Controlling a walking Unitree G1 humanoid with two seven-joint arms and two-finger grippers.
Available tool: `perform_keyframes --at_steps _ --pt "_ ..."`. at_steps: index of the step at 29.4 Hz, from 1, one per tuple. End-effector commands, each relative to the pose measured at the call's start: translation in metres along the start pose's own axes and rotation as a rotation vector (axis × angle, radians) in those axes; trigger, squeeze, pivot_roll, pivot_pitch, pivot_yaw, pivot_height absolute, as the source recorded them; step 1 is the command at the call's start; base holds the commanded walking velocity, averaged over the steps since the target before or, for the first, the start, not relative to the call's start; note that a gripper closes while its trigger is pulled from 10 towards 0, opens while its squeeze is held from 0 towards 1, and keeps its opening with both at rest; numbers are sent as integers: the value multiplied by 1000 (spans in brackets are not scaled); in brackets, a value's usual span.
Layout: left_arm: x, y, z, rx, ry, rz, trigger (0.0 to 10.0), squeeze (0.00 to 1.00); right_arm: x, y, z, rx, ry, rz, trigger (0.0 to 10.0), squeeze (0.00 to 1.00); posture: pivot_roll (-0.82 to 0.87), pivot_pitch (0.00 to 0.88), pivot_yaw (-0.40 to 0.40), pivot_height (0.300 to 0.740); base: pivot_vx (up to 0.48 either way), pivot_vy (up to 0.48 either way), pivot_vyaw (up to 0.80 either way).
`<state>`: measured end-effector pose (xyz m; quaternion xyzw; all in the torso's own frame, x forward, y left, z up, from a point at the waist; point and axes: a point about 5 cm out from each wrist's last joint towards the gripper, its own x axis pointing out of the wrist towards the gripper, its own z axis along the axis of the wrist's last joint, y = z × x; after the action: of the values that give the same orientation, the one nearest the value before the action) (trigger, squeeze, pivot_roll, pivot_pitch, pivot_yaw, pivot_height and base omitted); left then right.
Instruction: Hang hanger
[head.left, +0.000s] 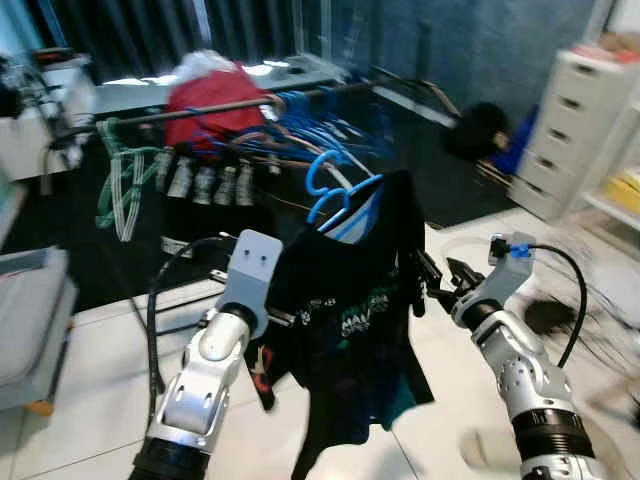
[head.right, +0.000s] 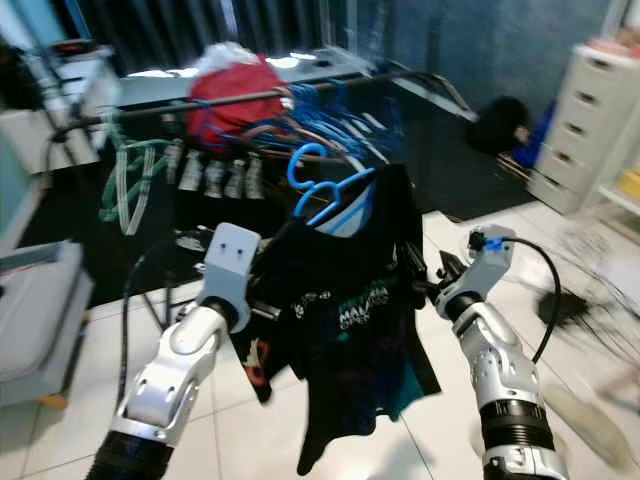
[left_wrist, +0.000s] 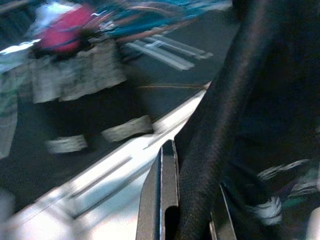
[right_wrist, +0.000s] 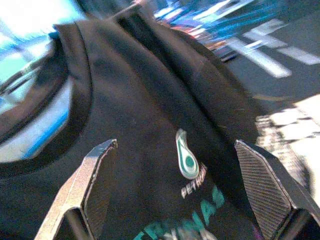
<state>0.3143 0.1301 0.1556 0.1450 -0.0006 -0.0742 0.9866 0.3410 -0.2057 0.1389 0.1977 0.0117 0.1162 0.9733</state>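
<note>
Left fingers (left_wrist: 161, 200) pinching one shirt (head.left: 350, 330)

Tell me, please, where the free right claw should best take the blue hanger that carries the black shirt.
Probably the blue hanger just below its hook, approached from the robot's right: there it rises bare above the black shirt, the left claw pinches the opposite edge, and the right claw waits open beside it.

Blue plastic hanger (head.left: 335, 190) carries a black T-shirt (head.left: 350, 320) with white and teal chest print. It hangs upright between the two grippers, hook uppermost. Left gripper (left_wrist: 187, 220) is clamped on the shirt's edge; right gripper (right_wrist: 175, 200) spread, facing the print.
</note>
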Motion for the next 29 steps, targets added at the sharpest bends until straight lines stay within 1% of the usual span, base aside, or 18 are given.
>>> perform_keyframes --at_steps 1,2,4,6,7,8,12,16,17,19,21,22,24,25,26,27,28,29 --pt "0 12 -3 58 29 51 10000 0 0 3 -3 3 10 22 10000 0 -89 0 16 740 480 0 781" --pt "0 12 -3 58 29 51 10000 0 0 3 -3 3 10 22 10000 0 -89 0 16 740 480 0 781" --pt "0 30 -10 179 93 105 10000 0 0 4 -3 0 13 34 10000 0 -87 0 16 740 480 0 778" --pt "0 30 -10 179 93 105 10000 0 0 4 -3 0 13 34 10000 0 -87 0 16 740 480 0 781" --pt "0 35 -12 208 117 124 10000 0 0 5 -3 -1 14 38 10000 0 -87 0 16 740 480 0 781" --pt "0 37 -13 215 133 137 10000 0 0 5 -3 3 13 40 10000 0 -88 0 17 740 480 0 781" --pt "0 38 -13 206 141 145 10000 0 0 5 -3 5 12 40 10000 0 -89 0 18 740 480 0 781" --pt "4 22 -7 133 146 120 10000 0 0 1 -5 33 20 -2 10000 0 -87 0 23 740 480 0 0" --pt "4 22 -7 133 146 120 10000 0 0 1 -5 33 20 -2 10000 0 -87 0 23 740 480 0 0" --pt "7 9 -2 83 140 89 10000 0 0 2 -6 35 22 1 10000 0 -85 0 24 740 480 0 0" --pt "7 9 -2 83 140 89 10000 0 0 2 -6 35 22 1 10000 0 -85 0 24 740 480 0 0" --pt "7 4 -1 69 138 76 10000 0 0 2 -6 36 22 2 10000 0 -85 0 24 740 480 0 0" --pt "7 4 -1 69 138 76 10000 0 0 2 -6 36 22 2 10000 0 -85 0 24 740 480 0 0" --pt "8 -4 4 51 127 55 10000 0 0 4 -7 34 30 12 10000 0 -84 0 27 740 480 0 -800" --pt "8 -4 4 51 127 55 10000 0 0 4 -7 34 30 12 10000 0 -84 0 27 740 480 0 -800" --pt "9 -12 8 29 118 31 10000 0 1 5 -8 35 35 20 10000 0 -82 0 31 740 480 0 -800" --pt "9 -12 8 29 118 31 10000 0 1 5 -8 35 35 20 10000 0 -82 0 31 740 480 0 -800" --pt "9 -18 11 16 113 9 10000 0 0 5 -8 41 37 25 10000 0 -81 0 33 740 480 0 -800"
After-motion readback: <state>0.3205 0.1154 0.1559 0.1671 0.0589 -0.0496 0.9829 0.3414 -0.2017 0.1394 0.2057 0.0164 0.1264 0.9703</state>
